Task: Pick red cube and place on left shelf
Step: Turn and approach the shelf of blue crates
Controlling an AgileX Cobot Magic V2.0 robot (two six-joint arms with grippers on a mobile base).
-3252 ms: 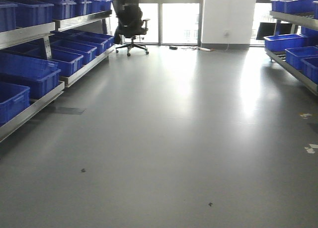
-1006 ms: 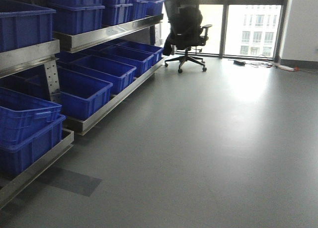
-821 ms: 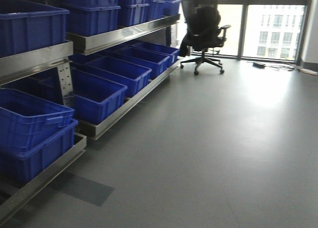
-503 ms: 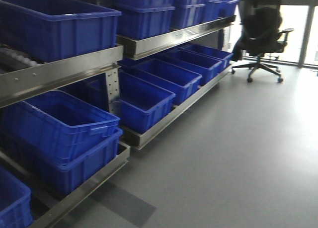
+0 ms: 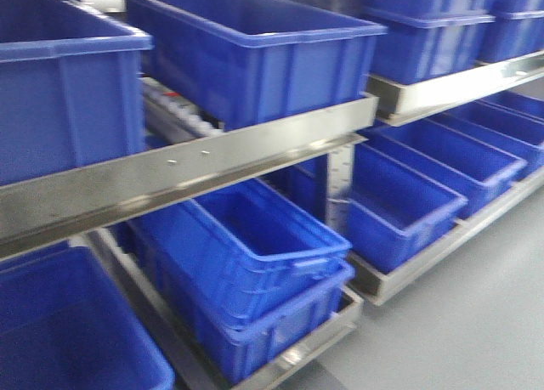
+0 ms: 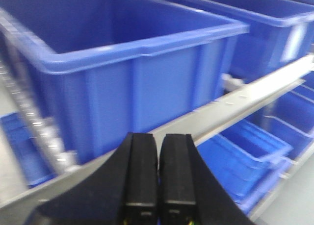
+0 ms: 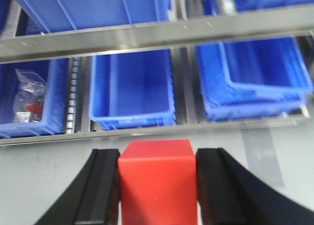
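Sitting square in right claw (image 7: 157, 162), red cube (image 7: 157, 188)

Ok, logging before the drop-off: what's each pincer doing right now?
Left pincer: closed, empty.
Right pincer: closed on the red cube.

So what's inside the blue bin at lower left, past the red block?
The blue bin holds a crumpled clear plastic bag with something small and red in it; too blurred to name. The shelf rail hides the bin's back, and its left end is cropped.
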